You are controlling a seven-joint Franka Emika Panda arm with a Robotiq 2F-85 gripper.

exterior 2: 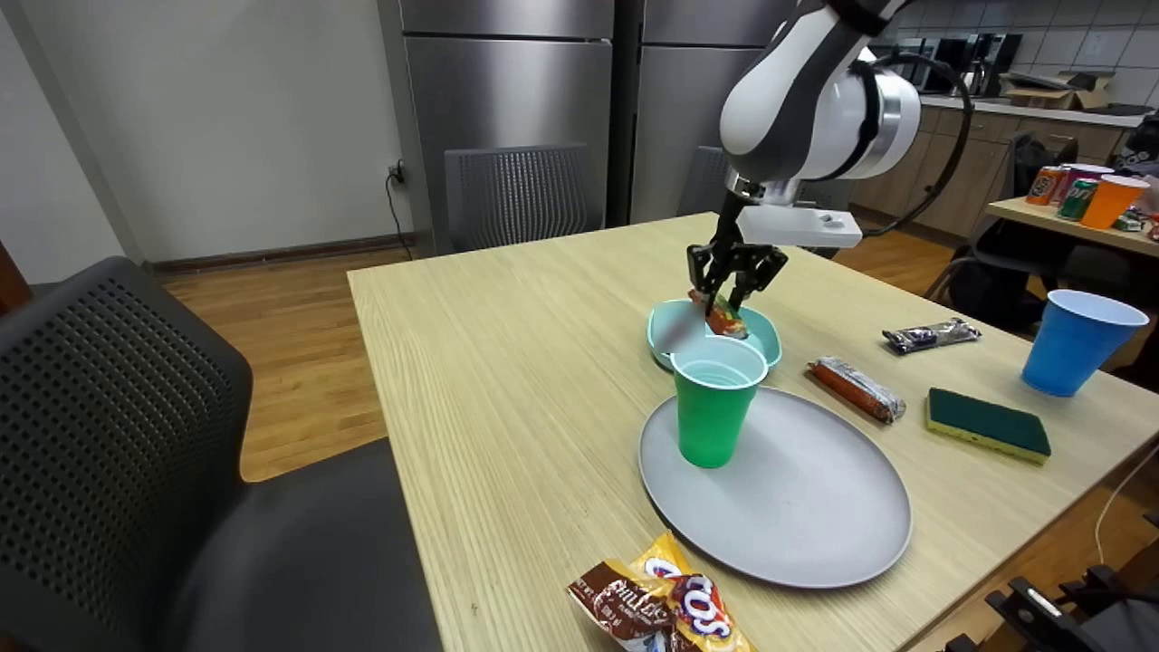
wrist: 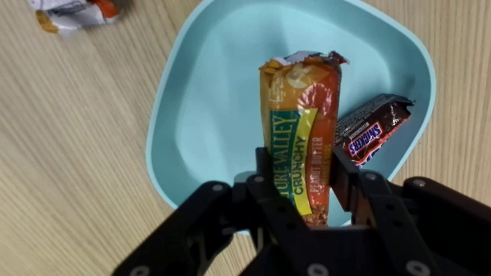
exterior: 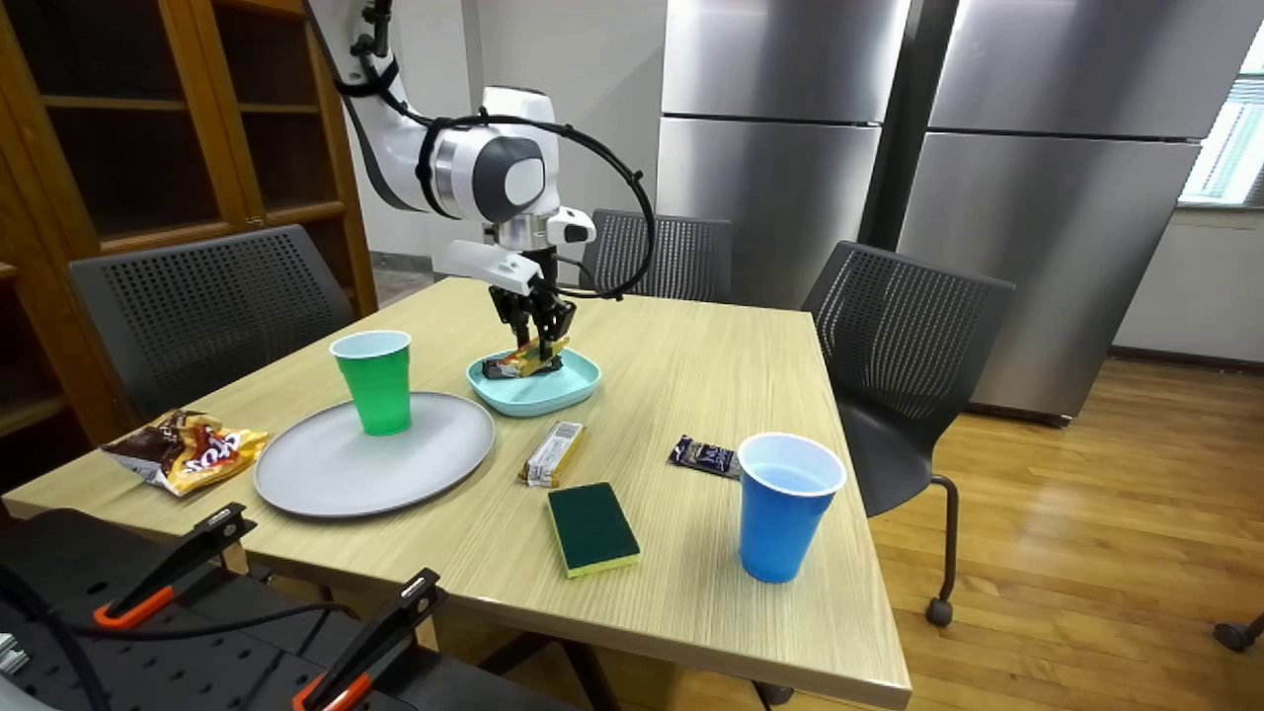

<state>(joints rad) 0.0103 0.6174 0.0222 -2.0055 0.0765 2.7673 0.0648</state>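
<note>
My gripper [wrist: 301, 165] is shut on a Nature Valley peanut butter bar [wrist: 297, 99], one finger against each long side of its orange and green wrapper. The held bar is over the light teal plate [wrist: 215, 88]; whether its lower end touches the plate I cannot tell. A dark Snickers bar [wrist: 370, 130] lies in that plate to the right of the held bar, partly hidden by it and the right finger. In both exterior views the gripper [exterior: 533, 341] [exterior 2: 722, 303] points down into the teal plate [exterior: 528, 400] [exterior 2: 768, 340].
Near the teal plate are a grey plate [exterior: 326, 484] bearing a green cup [exterior: 380, 395], and a wrapped bar [exterior: 553, 454]. A sponge [exterior: 592, 528], a dark-wrapped bar [exterior: 703, 456] and a blue cup [exterior: 785, 523] stand farther off. A crumpled snack bag [exterior 2: 656, 598] lies by the table edge.
</note>
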